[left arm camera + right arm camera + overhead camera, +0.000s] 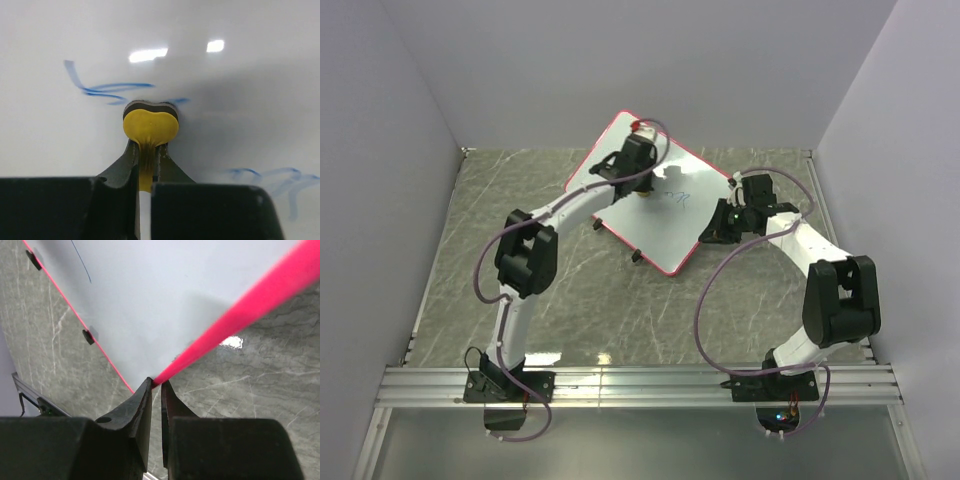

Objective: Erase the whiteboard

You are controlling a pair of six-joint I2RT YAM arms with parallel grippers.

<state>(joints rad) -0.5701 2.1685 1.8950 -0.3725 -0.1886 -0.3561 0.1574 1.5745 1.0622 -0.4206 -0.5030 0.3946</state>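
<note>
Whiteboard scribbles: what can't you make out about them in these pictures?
Top view: blue scribbles too small to read; left arm covers part of the whiteboard.
Left wrist view: yellow eraser hides strokes behind it; lower-right scribble leaves frame.
Right wrist view: one line, cut by top edge.

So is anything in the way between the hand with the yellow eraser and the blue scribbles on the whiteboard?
Nothing visible is. The left hand pinches the yellow eraser with its dark pad against the whiteboard. The nearest blue scribbles lie right beside it, with only bare board between.
</note>
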